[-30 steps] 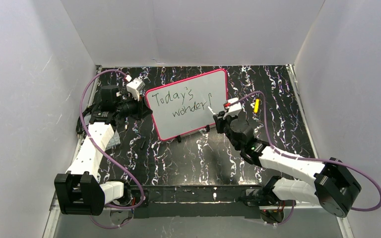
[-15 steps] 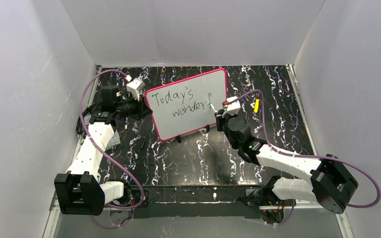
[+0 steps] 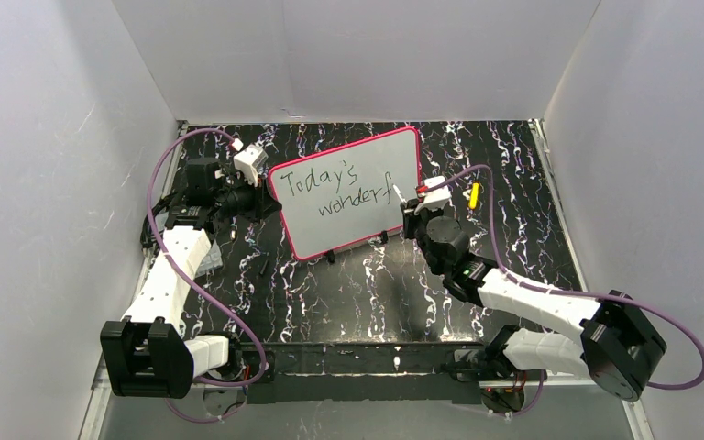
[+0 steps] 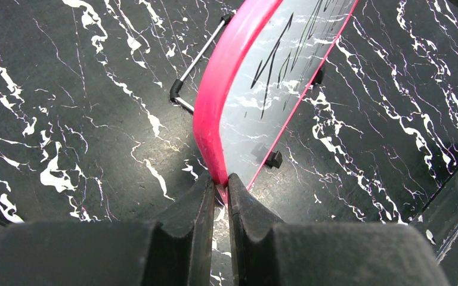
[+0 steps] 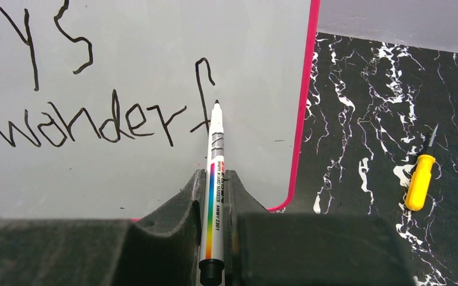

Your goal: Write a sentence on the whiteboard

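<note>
Mid-word: the sentence (image 3: 346, 203) reads "Today's wonderf", so the step in hand looks like finishing that second word. Right pincer (image 5: 214, 179) is clamped on the marker (image 5: 216, 146), tip just right of the "f" stem on the whiteboard (image 5: 256, 59); can't tell if it touches. Left pincer (image 4: 222, 186) is pinched on the board's pink frame at its left edge, board propped up on the worktop (image 3: 376, 284). Next move needs the tip at baseline, small letters, little room before the right frame

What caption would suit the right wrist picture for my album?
The right gripper holds a marker, tip beside the last "f" of the sentence on the pink-framed whiteboard.
</note>
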